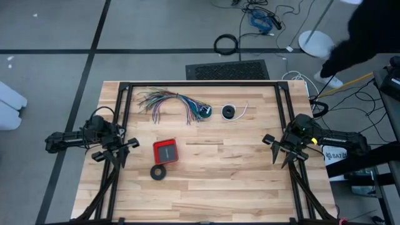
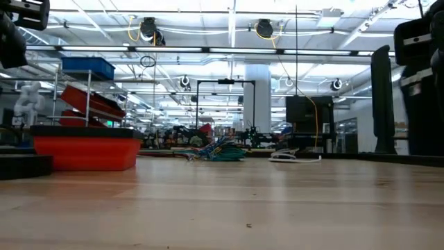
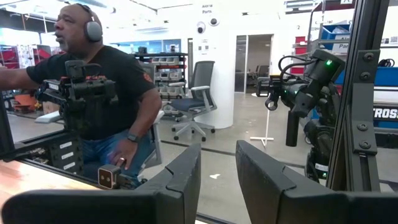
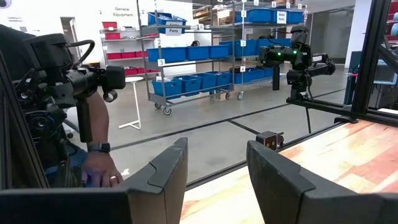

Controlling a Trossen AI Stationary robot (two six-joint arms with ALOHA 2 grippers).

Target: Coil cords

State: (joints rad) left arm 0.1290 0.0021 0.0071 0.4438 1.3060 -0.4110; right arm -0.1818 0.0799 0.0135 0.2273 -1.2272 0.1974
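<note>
Two tools wait at opposite edges of the tabletop [image 1: 206, 181], well apart from the cords. Left tool [image 1: 122, 149] and right tool [image 1: 275, 148] both hang with fingers parted and nothing between them. At the far side, a small teal-green wire coil [image 1: 206, 112] lies at the end of a fanned bundle of coloured wires [image 1: 167, 101], with the white cord [image 1: 236, 112] and its black round piece just beside it. Nearer, a red box [image 1: 165, 151] sits by a black ring [image 1: 159, 172]. Beyond the tabletop, a person [image 3: 102, 93] sits.
</note>
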